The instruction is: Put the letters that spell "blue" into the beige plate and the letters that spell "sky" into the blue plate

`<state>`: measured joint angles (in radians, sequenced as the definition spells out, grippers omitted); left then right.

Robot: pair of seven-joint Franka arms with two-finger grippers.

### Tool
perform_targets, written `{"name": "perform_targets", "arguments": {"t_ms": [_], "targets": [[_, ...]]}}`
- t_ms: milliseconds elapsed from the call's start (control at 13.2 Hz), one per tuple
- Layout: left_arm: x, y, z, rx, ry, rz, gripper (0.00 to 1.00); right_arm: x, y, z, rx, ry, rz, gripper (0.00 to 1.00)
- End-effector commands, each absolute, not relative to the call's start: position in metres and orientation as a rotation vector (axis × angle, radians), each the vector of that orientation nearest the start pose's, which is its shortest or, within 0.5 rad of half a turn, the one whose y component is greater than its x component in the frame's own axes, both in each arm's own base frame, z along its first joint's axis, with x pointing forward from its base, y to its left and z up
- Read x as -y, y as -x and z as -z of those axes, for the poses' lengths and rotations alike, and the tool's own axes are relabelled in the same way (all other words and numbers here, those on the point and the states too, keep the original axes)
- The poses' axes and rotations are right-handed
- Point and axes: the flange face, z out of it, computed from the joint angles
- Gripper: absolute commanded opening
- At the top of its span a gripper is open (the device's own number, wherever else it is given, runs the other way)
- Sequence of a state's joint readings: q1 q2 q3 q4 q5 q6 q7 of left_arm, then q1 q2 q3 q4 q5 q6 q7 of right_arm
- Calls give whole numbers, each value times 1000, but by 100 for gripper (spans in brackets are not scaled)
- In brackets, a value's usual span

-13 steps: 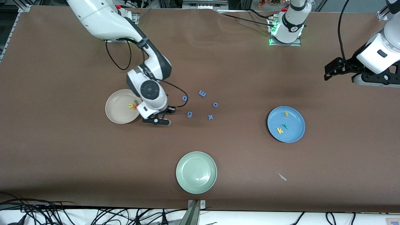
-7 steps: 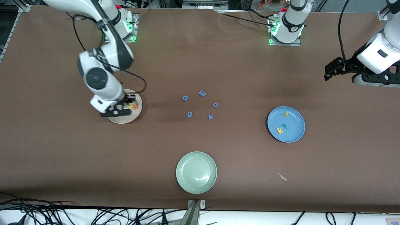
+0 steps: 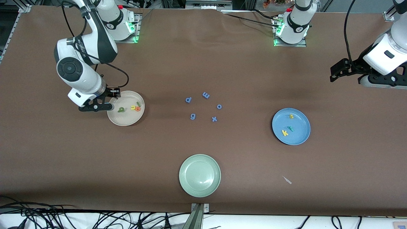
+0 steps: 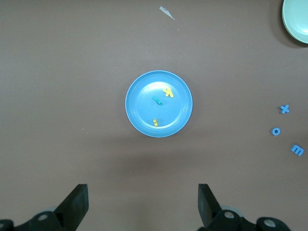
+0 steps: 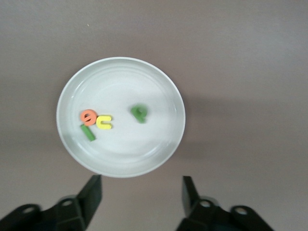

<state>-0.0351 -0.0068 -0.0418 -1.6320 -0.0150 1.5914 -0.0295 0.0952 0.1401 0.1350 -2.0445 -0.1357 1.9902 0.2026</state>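
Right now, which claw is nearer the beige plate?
Right. The right claw hangs at the beige plate rim, open. The left claw waits at the left arm's end of the table.

Even, bright overhead light on brown table point(image 3: 241, 63); no harsh glare. Soft, short shadows under arms and beside plates. Front view sharp centre to edge. Left wrist view crisp, faint dark smudge of shadow near blue plate point(image 4: 159, 103). Right wrist view softer, beige plate point(image 5: 120, 163) washed pale, rim slightly blurred, own fingers out of focus.
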Motion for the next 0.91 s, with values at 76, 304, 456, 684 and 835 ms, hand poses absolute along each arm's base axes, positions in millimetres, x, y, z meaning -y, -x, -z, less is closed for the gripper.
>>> {"name": "perform_targets", "arguments": {"t_ms": [76,304,456,684,835], "targets": [[43,-550,-607,-89,3166,-58,100,-120,-547,-443,97,3242,-262,100],[43,-550,-607,-89,3166,-58,100,-122,-552,-514,78,3235,-232,100],[43,-550,-607,-89,3166,-58,100,-112,-550,-545,24,3184,-230,100],[43,-550,-607,-89,3166,-58,100,-60,-547,-576,31,3100,-201,100],[43,-550,-607,-89,3166,-58,100,-51,-548,-587,45,3107,-204,100]]}}
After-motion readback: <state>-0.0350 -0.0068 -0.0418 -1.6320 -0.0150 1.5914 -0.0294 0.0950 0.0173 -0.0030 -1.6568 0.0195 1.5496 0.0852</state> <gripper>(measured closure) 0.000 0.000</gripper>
